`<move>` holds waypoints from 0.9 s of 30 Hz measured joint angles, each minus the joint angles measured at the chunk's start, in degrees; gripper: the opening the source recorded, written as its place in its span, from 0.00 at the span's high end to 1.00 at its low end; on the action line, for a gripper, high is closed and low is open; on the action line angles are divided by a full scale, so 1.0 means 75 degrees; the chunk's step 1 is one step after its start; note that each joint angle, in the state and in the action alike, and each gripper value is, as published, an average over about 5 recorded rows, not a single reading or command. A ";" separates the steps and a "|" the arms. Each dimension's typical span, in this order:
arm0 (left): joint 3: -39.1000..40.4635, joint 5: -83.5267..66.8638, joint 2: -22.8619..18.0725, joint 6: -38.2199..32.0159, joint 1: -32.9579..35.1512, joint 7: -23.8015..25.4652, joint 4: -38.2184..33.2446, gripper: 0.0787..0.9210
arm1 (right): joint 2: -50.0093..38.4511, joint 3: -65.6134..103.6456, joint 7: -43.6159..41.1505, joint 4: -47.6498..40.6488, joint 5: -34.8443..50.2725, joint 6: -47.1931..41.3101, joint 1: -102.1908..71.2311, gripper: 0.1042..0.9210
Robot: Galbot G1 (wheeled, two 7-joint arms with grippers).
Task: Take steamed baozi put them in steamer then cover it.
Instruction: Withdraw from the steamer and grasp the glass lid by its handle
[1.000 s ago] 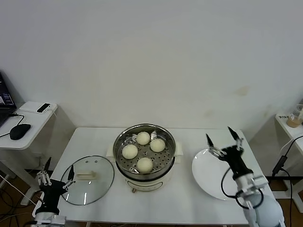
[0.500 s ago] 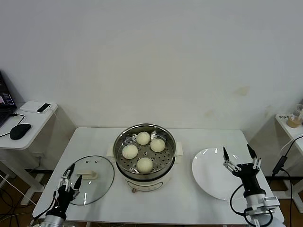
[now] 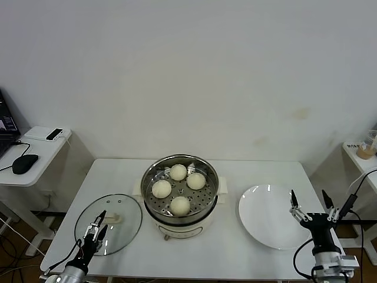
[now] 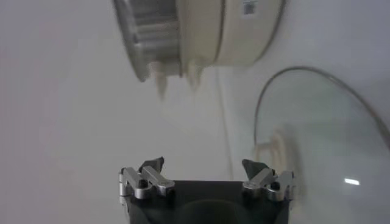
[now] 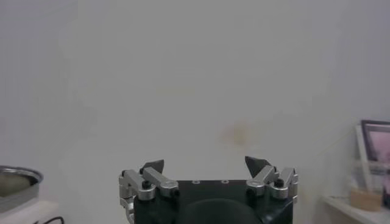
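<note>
nearest the robot, the left gripper [image 3: 97, 226] hung low over the near edge of the cover [image 3: 121, 231], jaws wide apart, nothing held. the cover lay flat on the table [image 3: 230, 253], and its cream handle [image 3: 111, 220] sat just beyond the fingertips, long axis running roughly left-right across the head view. the right gripper [image 3: 312, 206] was off by the table's right edge, past the empty white plate [image 3: 265, 227], jaws also spread and empty, well apart from the lid. farther in, the steamer [image 3: 179, 191] stood mid-table w/ all four steamed baozi [image 3: 178, 189] already on its tray, uncovered. judgement: only covering was left, and the left arm was clearly nearer; it'd need to reach fwd a little, straddle the handle across its short side, then carry the lid rightward to the pot.
</note>
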 measured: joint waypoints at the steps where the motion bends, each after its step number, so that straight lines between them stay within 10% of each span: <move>1: 0.0030 0.0032 0.0029 0.0000 -0.0048 0.0005 0.0074 0.12 | 0.0013 0.0029 0.0014 0.0005 0.0003 -0.0007 -0.0016 0.12; 27: 0.0622 0.0391 0.0394 0.0059 -0.1703 0.0007 0.1694 0.12 | 0.0395 0.0106 0.0101 0.0009 -0.0302 0.0103 -0.0461 0.12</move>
